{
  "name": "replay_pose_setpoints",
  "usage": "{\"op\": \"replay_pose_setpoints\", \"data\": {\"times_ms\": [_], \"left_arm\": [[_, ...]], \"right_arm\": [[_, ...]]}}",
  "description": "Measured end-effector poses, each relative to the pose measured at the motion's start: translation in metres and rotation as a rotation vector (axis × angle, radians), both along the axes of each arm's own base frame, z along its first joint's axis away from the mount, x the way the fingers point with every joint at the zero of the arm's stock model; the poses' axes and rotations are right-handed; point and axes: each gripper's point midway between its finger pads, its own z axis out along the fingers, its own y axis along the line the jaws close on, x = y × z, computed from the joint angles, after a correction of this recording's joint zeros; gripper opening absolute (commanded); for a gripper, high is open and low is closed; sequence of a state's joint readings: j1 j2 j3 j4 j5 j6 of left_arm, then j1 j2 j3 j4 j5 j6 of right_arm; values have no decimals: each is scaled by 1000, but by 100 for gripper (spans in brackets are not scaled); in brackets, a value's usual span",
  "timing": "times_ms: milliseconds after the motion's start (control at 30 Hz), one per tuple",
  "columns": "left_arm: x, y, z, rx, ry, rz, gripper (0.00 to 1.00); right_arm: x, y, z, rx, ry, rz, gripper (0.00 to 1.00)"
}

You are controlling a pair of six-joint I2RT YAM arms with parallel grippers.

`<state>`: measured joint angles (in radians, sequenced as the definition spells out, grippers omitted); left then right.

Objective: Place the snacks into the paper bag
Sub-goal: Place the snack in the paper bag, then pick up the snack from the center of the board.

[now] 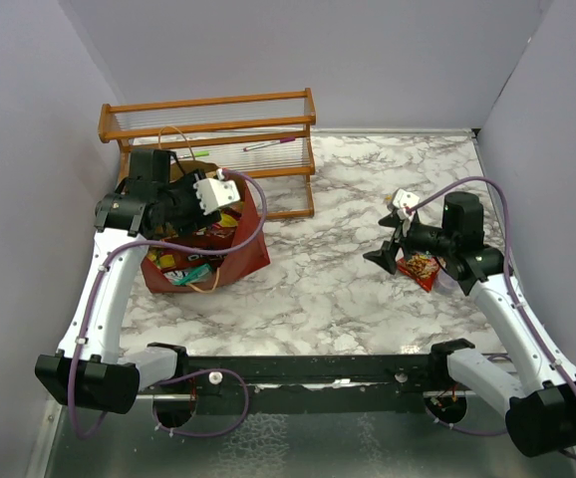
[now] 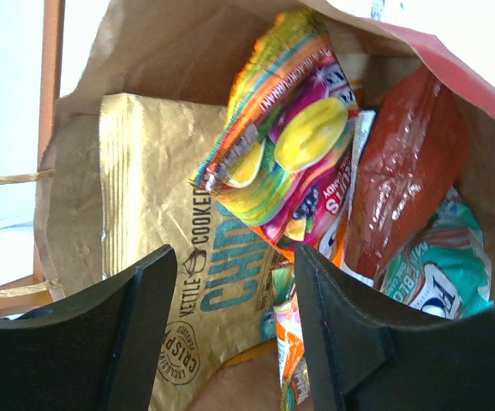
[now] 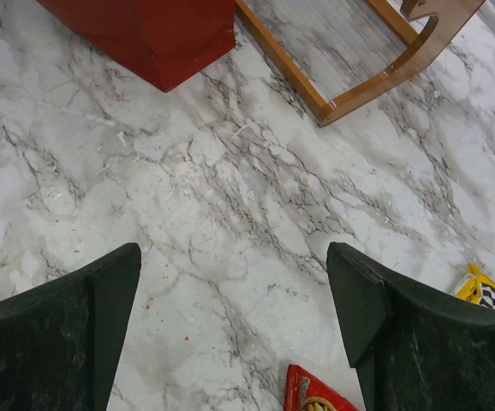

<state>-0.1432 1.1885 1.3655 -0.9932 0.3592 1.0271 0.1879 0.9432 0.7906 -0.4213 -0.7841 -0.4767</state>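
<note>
Left gripper point(image 2: 235, 265) parted and empty over snacks point(image 2: 290, 145) in the paper bag point(image 1: 251, 255) at the worktop's point(image 1: 348, 259) left edge — right gripper point(image 3: 233, 257) wide, empty, beside one red packet point(image 1: 420, 267) near the right edge.

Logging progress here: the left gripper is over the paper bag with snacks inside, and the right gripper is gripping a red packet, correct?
Not quite. The right wrist view shows the right gripper open and empty above the table, with the red packet lying loose on it. The rest holds.
</note>
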Motion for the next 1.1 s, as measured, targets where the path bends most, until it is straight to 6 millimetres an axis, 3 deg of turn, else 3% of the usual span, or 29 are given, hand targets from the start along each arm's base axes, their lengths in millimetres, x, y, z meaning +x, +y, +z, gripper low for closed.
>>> {"op": "replay_pose_setpoints", "data": {"times_ms": [267,500,733,1100], "left_arm": [[19,-6,18,-106,-63,91,71],[29,-9,34,-159,-122,125,78],[26,-9,48,-177,-173,127,80],[22,-8,41,-170,-168,122,80]], "right_arm": [[11,-11,-8,-46,7,-76,89],[34,-44,-51,-222,134,-254,84],[34,-84,-79,-404,178,-403,83],[10,-138,-133,-670,265,-551,78]]}}
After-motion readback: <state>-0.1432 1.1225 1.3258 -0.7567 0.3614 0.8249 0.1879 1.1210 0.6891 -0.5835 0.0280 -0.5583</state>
